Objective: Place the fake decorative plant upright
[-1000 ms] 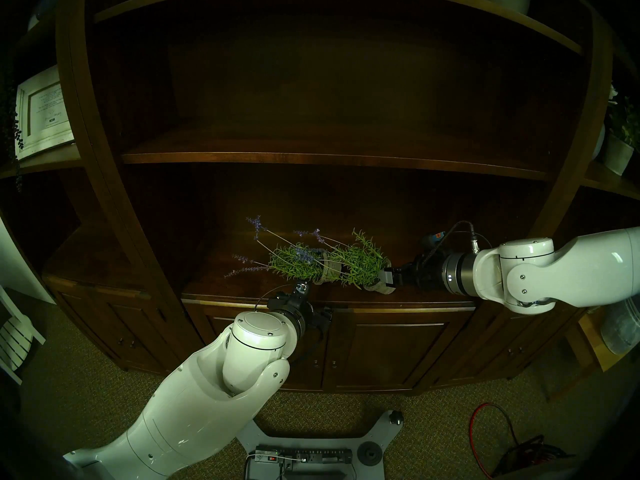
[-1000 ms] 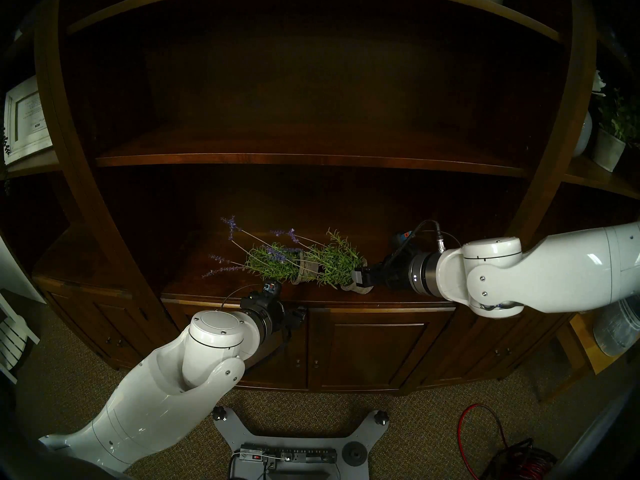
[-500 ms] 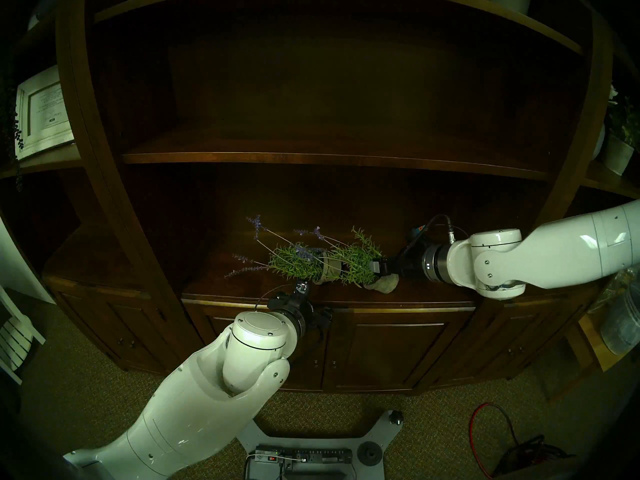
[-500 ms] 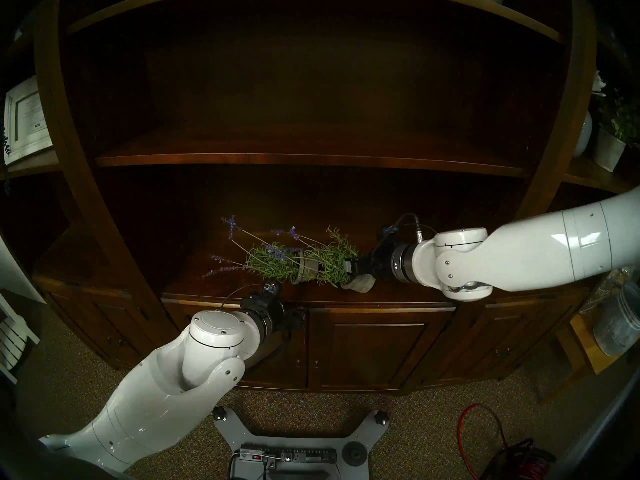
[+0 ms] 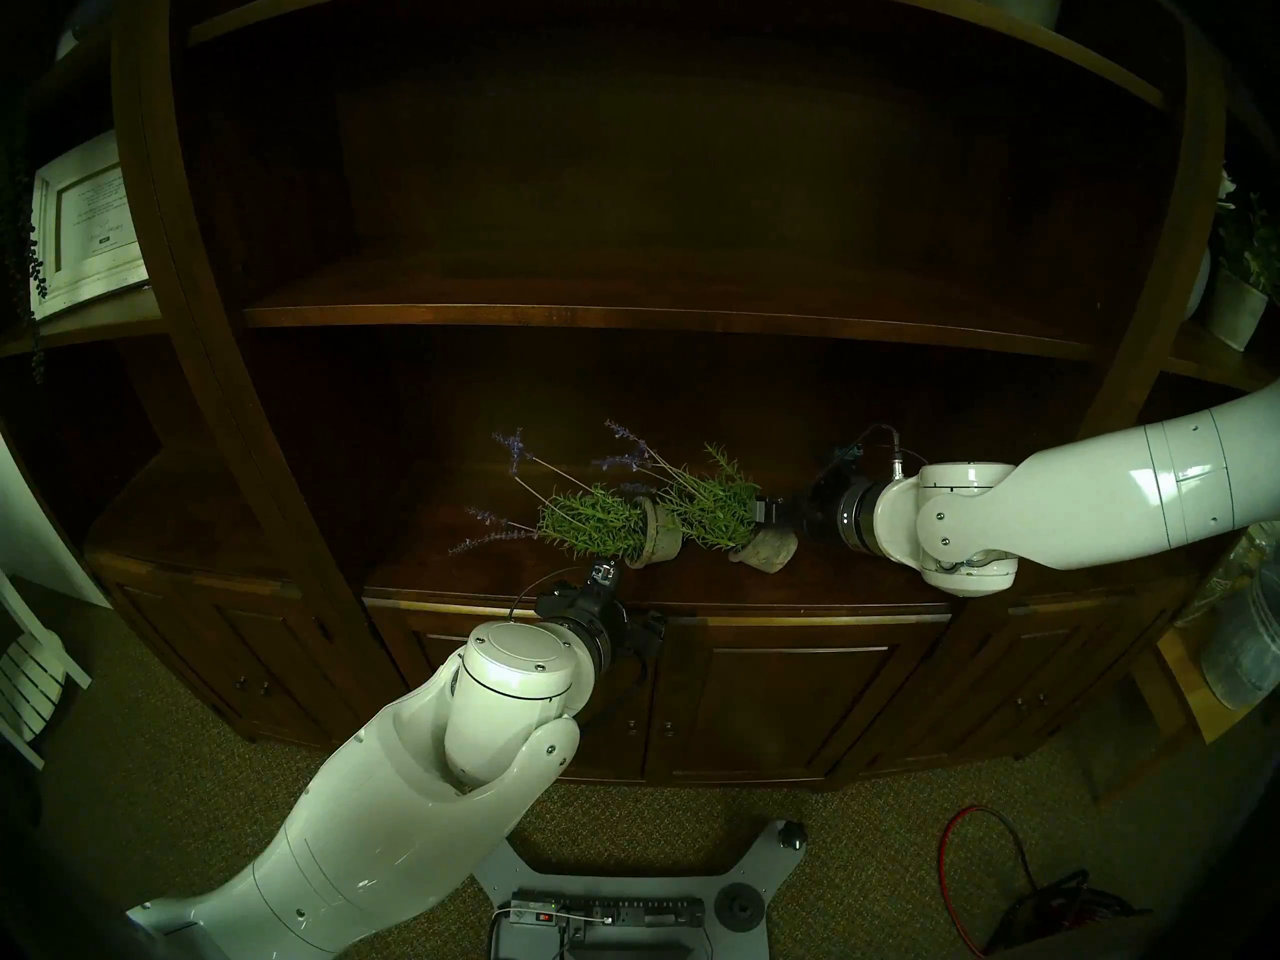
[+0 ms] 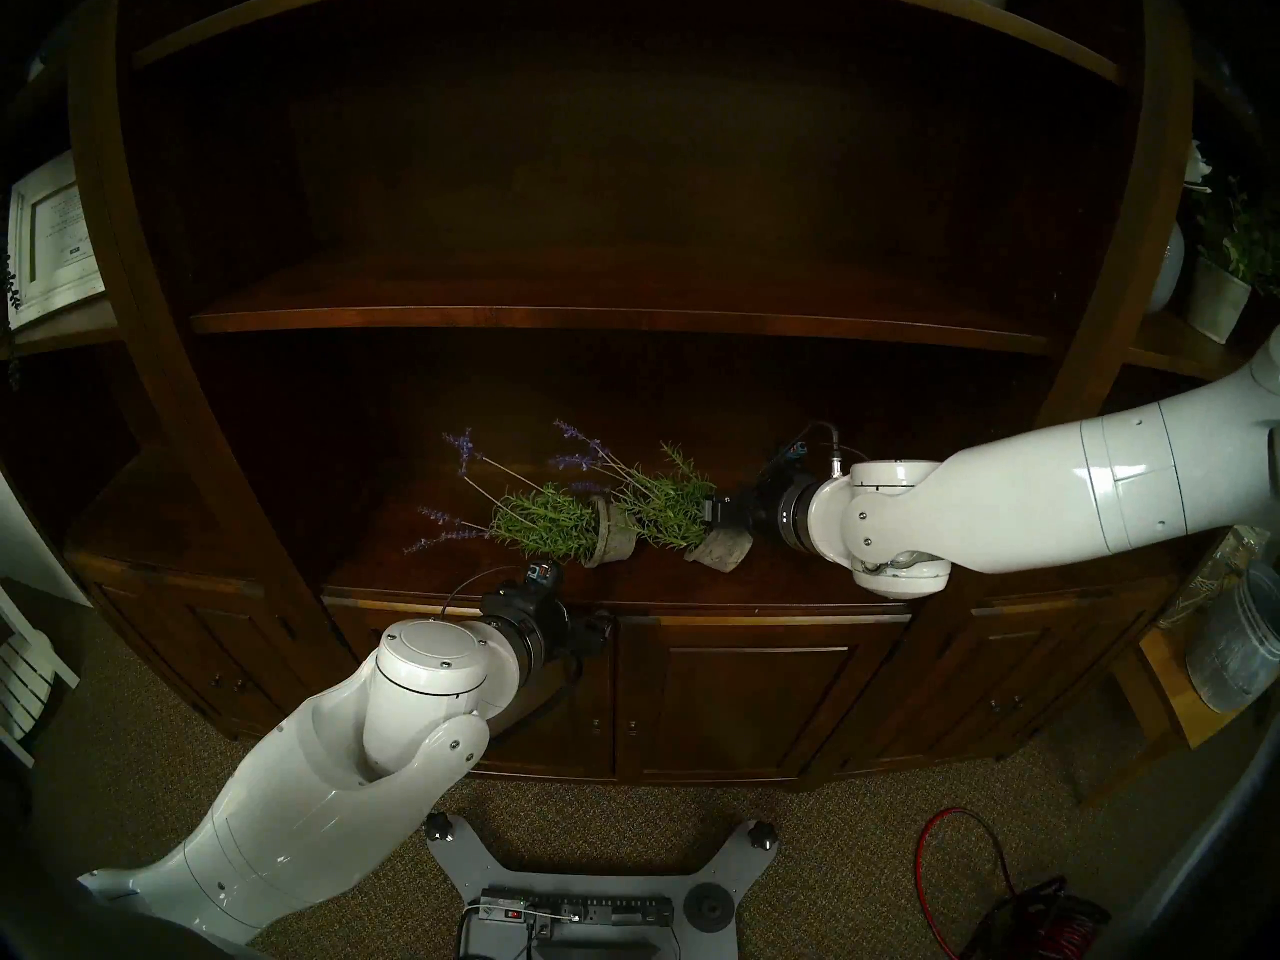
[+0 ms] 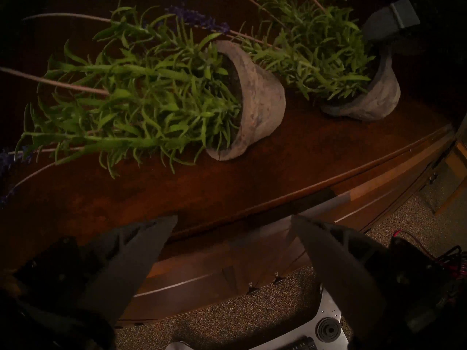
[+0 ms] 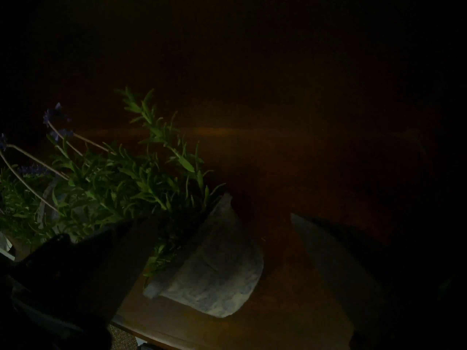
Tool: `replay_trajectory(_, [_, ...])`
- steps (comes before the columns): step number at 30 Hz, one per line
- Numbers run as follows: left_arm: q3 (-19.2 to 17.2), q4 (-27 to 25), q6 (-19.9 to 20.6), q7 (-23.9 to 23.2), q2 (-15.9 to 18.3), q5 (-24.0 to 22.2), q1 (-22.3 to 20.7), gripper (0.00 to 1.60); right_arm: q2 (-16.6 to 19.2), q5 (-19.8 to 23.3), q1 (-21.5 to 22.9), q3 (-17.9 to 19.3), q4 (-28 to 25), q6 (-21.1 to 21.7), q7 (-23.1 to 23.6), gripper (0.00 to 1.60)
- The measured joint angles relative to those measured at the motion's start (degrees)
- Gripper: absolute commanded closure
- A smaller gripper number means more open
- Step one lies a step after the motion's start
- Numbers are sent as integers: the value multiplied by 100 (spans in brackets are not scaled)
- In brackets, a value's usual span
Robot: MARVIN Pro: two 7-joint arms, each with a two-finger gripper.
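Two fake lavender plants in grey pots are on the dark wooden cabinet top (image 5: 485,584). The left plant (image 5: 596,522) lies flat on its side, its pot (image 7: 252,97) pointing right. The right plant (image 5: 713,505) leans up to the left, and its pot (image 5: 765,550) is tipped on its lower edge. My right gripper (image 5: 762,510) is open, with one finger (image 7: 394,16) at that pot's upper rim. In the right wrist view the pot (image 8: 214,278) sits between the spread fingers. My left gripper (image 7: 233,228) hangs open and empty, at the cabinet's front edge.
A shelf board (image 5: 658,314) runs above the plants. A framed picture (image 5: 86,224) stands on the left side shelf and a potted plant (image 5: 1240,300) on the right one. A plastic jar (image 5: 1240,647) stands at the right. A red cable (image 5: 970,861) lies on the carpet.
My right gripper has moved left along the right plant. That plant's pot has tipped from lying flat to leaning, and its stems have swung upward. The left arm has not moved.
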Motion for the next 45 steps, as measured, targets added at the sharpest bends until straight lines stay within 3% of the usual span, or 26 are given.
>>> replay_trajectory(13, [-5, -5, 0, 0, 0, 14, 8, 0, 367, -232, 459, -254, -632, -51, -303, 0])
replay_trajectory(23, [-8, -7, 0, -1, -1, 20, 12, 0, 500, -332, 648, -348, -803, -39, -439, 0])
replay_trajectory(33, [-10, -9, 0, -2, -2, 24, 16, 0, 465, -351, 664, -342, -833, -39, -484, 0])
replay_trajectory(45, [-12, -11, 0, -3, -4, 29, 19, 0, 148, -180, 509, -118, -694, -63, -548, 0])
